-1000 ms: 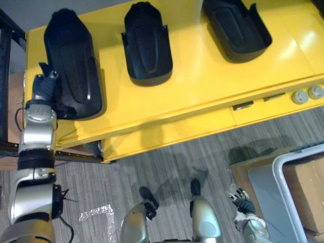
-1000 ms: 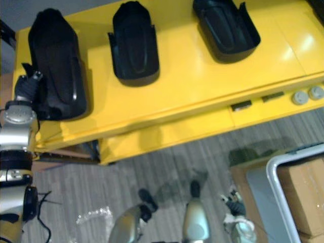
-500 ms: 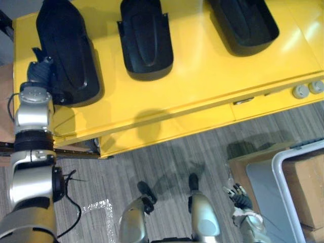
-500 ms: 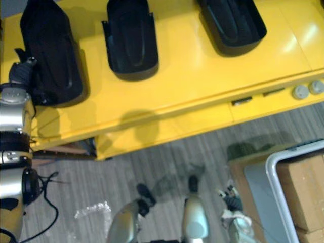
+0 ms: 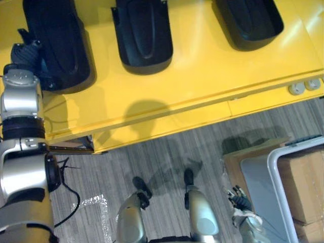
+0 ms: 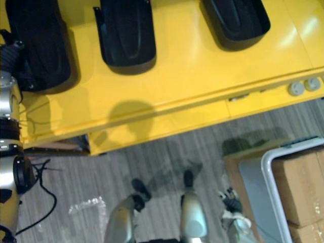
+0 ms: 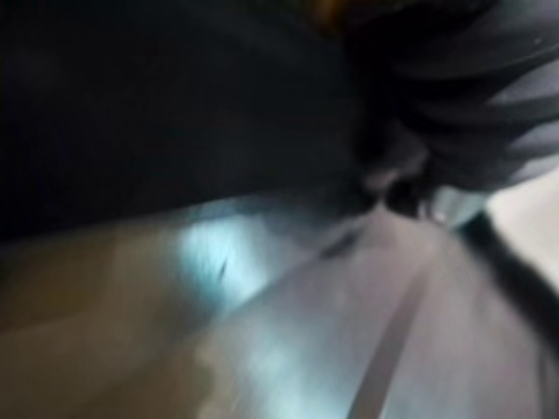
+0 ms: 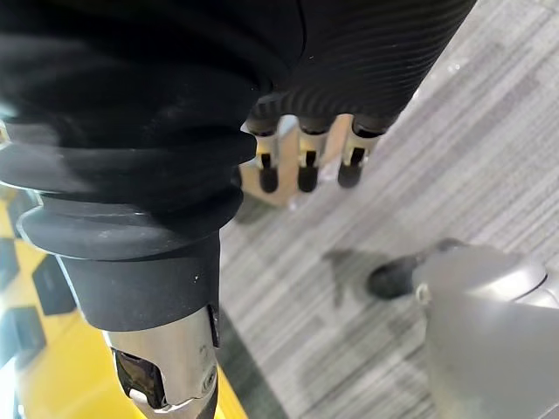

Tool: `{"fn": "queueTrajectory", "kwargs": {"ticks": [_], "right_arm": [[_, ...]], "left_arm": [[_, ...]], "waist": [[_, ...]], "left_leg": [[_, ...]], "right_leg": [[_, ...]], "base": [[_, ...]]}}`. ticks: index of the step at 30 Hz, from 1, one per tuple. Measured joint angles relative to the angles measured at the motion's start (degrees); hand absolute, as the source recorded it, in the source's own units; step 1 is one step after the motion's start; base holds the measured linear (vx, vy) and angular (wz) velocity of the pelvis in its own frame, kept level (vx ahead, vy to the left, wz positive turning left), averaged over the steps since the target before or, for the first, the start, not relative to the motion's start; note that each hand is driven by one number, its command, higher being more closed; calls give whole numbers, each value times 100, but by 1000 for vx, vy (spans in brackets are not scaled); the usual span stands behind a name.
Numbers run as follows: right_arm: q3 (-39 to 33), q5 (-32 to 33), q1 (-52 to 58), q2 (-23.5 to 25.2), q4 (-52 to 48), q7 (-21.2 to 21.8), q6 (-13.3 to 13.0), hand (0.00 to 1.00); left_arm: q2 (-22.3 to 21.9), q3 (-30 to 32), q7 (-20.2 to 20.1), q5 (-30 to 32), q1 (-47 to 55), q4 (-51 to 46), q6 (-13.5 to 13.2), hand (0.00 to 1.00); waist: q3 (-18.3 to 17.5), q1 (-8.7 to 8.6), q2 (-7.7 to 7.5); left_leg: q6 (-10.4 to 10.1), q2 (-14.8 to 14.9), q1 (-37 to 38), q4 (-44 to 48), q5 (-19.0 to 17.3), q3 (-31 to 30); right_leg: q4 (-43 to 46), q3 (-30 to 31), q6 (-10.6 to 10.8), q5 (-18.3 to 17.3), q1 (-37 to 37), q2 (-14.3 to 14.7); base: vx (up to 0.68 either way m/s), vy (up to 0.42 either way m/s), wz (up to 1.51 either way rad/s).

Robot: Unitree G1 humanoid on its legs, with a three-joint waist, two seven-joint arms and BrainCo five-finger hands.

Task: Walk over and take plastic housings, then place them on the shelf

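Plenty of room on the bare desk [image 5: 202, 66] between middle housing [image 5: 143, 35] and right housing [image 5: 250, 23], and along its near edge. Tight beside left housing [image 5: 55, 45], left hand [image 5: 26, 53] right against it. Boxes [image 5: 304, 177] blocking floor near right.

Both eye views look steeply down from the head, sharing the glossy yellow table [image 5: 202, 66], black moulded plastic housings [image 5: 144, 33] and grey striped floor [image 5: 167, 157]. The left wrist view sits hard against a dark surface [image 7: 131, 87]; the right one looks past the right hand [image 8: 306, 161] at that floor.

Glossy black plastic housings [image 5: 143, 33] — glossy yellow table [image 5: 202, 71]
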Motion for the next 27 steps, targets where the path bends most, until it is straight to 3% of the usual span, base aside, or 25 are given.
{"fn": "queueTrajectory", "kwargs": {"ticks": [11, 14, 19, 23, 27], "right_arm": [[0, 63, 24, 0, -5, 13, -5, 0], [0, 60, 118, 1, -10, 19, -20, 0], [-1, 37, 428, 42, -24, 43, -144, 0], [-88, -40, 532, 148, 80, 38, -279, 0], [-306, -142, 563, 268, 334, 8, -286, 0]], "left_arm": [[-1, 4, 26, 5, 58, 70, -140, 0], [-3, 4, 283, -16, 206, 69, -187, 0], [-9, 104, 1363, -138, 335, -65, -374, 0], [-8, 254, 2530, -254, 338, -590, -970, 0], [-8, 243, 2992, -230, 366, -725, -1436, 0]], "waist": [[0, -6, 0], [0, -22, 1], [-9, -29, 11], [-28, -85, 14], [-479, -143, 63]], "left_leg": [[3, 44, 32, 77, -33, 9], [-18, 52, 200, 62, -55, 25], [-36, 23, 423, -58, -65, 45], [-43, -54, 720, -196, -59, 39], [-103, -185, 893, -456, -9, 26]], "right_leg": [[10, 9, 1, 0, 43, 7], [-31, 10, 0, 0, 217, 7], [-140, -7, 2, 1, 440, 5], [-292, -53, 7, 5, 783, -18], [-506, -97, 23, 18, 980, -52]], "base": [[0, 0, 0], [17, 7, -5], [1, 2, -1], [36, 11, 2], [70, 18, 5]]}}
